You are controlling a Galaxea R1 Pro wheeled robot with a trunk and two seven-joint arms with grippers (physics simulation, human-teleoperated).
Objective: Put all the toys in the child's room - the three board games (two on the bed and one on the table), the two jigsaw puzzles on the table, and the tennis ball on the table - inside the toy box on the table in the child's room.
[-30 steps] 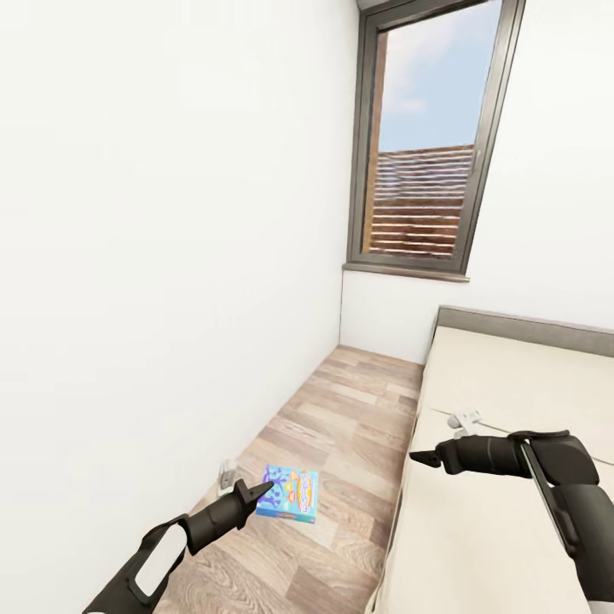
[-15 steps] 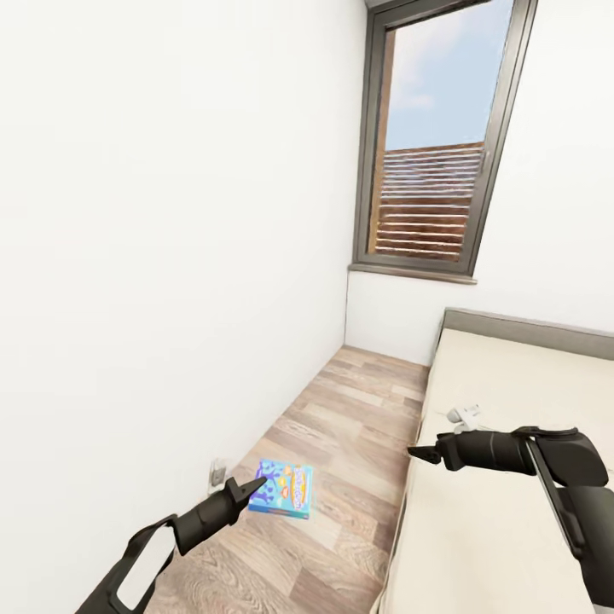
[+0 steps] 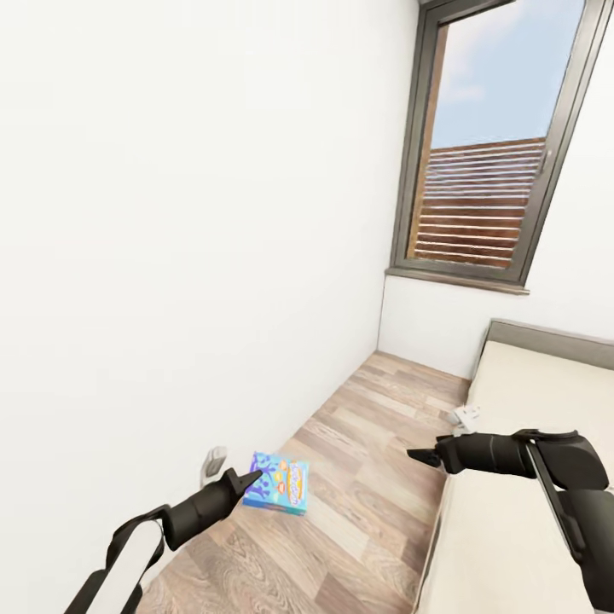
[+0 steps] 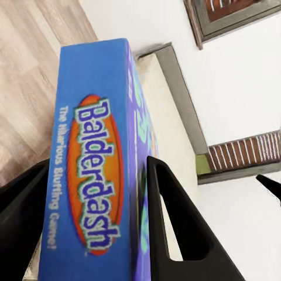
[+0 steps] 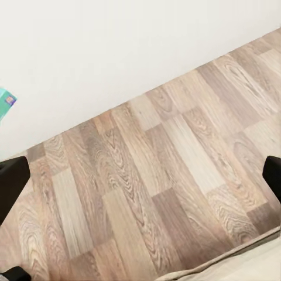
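Left wrist view: left jaws grasp blue board game (image 4: 93, 170) reading "Balderdash"; right jaws released.

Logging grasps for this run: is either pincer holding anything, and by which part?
The left pincer holds the blue Balderdash board game, one finger on each broad face near an edge. The right pincer holds nothing.

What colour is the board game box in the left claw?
Mainly blue, with an orange oval behind the title; the board game box shows best in the left wrist view.
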